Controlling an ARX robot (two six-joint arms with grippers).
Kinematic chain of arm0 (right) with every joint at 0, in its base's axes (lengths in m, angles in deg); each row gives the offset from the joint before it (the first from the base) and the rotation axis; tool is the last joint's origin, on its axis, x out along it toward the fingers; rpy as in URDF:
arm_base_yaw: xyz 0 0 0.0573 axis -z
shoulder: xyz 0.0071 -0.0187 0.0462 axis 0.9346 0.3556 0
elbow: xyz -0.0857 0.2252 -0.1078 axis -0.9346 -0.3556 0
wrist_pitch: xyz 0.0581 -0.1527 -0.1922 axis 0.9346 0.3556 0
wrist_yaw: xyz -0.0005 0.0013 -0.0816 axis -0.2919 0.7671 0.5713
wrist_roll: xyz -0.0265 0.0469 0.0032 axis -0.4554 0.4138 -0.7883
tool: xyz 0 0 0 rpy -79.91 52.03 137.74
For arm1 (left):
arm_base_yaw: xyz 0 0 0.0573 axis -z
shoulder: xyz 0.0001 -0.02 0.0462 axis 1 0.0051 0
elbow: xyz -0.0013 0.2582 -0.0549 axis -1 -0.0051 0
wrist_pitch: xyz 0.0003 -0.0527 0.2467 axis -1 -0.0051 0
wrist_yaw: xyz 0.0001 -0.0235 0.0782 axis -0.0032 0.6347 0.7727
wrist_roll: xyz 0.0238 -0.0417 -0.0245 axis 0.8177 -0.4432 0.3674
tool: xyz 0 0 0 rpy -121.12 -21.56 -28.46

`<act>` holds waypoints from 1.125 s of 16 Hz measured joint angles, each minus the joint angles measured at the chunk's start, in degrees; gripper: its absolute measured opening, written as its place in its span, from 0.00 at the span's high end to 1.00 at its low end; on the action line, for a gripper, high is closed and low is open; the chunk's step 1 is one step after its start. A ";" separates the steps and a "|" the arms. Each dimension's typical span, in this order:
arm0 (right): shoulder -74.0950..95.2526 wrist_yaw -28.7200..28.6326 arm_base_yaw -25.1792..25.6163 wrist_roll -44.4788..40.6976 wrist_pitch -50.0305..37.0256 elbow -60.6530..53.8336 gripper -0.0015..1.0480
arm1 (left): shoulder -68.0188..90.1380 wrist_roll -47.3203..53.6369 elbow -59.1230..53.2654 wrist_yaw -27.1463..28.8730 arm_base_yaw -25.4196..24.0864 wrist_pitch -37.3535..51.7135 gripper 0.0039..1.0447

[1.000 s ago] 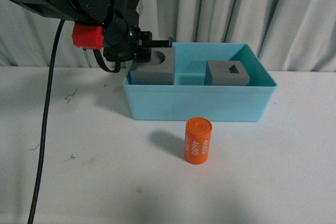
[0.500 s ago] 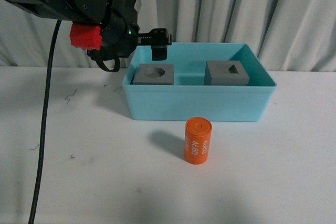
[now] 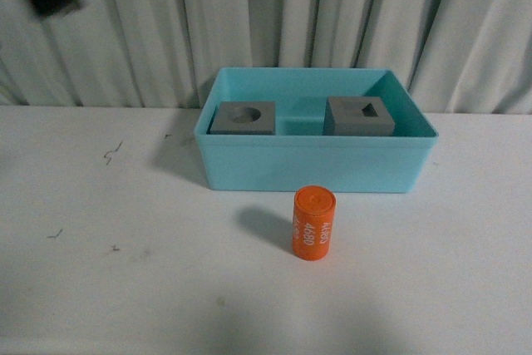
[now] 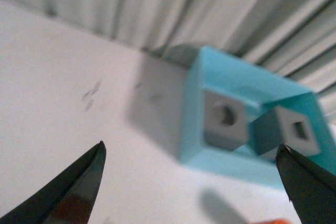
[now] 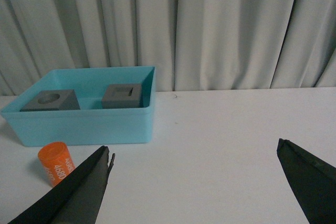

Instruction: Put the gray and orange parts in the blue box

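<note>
Front view: orange cylinder [image 3: 313, 224] upright (white digits).

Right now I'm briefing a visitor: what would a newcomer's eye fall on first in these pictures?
The orange cylinder with white digits stands upright on the white table, just in front of the blue box. Inside the box sit two gray cubes, apart: the cube with a round hole at the left, the cube with a square hole at the right.
</note>
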 joint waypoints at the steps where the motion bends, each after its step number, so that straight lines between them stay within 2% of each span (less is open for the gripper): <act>1: 0.00 0.00 0.00 0.00 0.00 0.00 0.06 | -6.71 -0.07 -9.94 0.92 -5.35 -0.90 0.06; 3: -0.02 -0.02 -0.02 0.00 -0.07 0.00 0.06 | -2.27 10.03 -31.30 -13.99 -21.84 33.20 0.24; 4: 0.00 0.24 0.09 0.00 0.00 0.00 0.06 | -2.34 15.32 -40.13 -18.58 -25.20 39.45 0.35; 5: 0.11 -0.44 -0.09 0.00 0.17 0.00 0.06 | -8.37 19.19 -40.22 -19.96 -23.02 47.87 0.45; 6: -0.02 -0.46 0.02 -0.07 -0.39 0.00 0.06 | -19.32 21.66 -40.22 -19.32 -21.29 45.66 0.56; 9: -0.02 0.11 0.00 0.00 0.00 0.00 0.06 | -36.39 23.96 -40.19 -14.53 -16.28 26.95 0.91; 10: -0.02 0.04 0.00 0.00 0.02 0.00 0.06 | -42.45 24.06 -40.17 -13.16 -14.97 22.14 0.98; 12: -0.02 0.00 0.00 0.00 0.00 0.00 0.06 | -51.47 24.11 -40.09 -8.96 -11.39 11.82 0.99; 13: -0.02 0.02 0.00 0.00 0.02 0.00 0.06 | -54.95 24.11 -39.60 -4.85 -6.60 7.80 0.99; 14: -0.02 0.00 0.00 0.00 -0.07 0.00 0.06 | -58.36 24.22 -39.60 -4.90 -5.53 3.39 0.99; 18: -0.02 -0.02 0.00 0.00 -0.02 0.00 0.06 | -63.34 24.20 -39.58 -4.04 -6.05 -1.97 0.99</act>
